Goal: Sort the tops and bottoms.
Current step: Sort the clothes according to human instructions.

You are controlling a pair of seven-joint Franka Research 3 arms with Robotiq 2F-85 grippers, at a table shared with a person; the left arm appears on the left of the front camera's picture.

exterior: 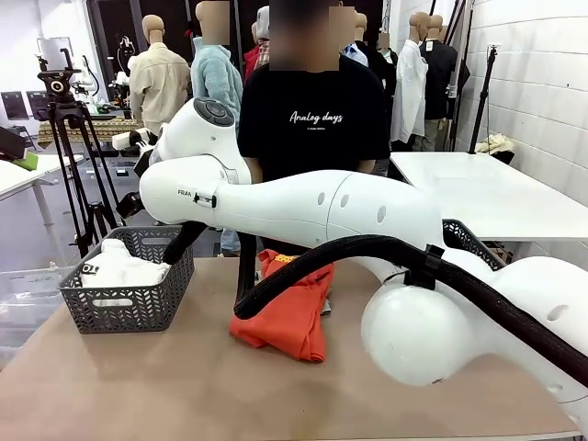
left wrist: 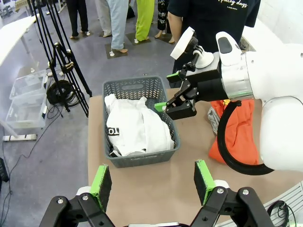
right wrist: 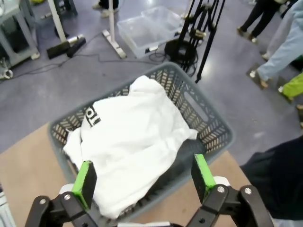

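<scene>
White cotton with black print is what fills the grey slotted plastic basket [exterior: 129,308] at the left end of the brown counter [exterior: 165,386]: the white tee [right wrist: 128,142] lies crumpled inside it, touching nothing but the basket. The white right arm [exterior: 303,207] reaches across the middle, and its jaws hang just above the basket's far rim, green pads [right wrist: 84,182] spread as wide as they go, with nothing between them. The left arm's jaws hover over the near edge of the counter, also wide open and empty, their green pads [left wrist: 101,185] framing the basket from above. From where I stand, the drop of the first top looks finished, and the sorting has two tops to go. The bright orange garment [exterior: 289,312] sits in a heap mid-counter, in front of the person in the black T-shirt [exterior: 312,119], with a light grey garment [left wrist: 213,118] peeking out at its edge, touching it. The next move, I'd guess, calls for the right arm to lift clear of the basket, swing back to the orange heap, and pinch one layer of loose cloth without dragging the grey piece along.
</scene>
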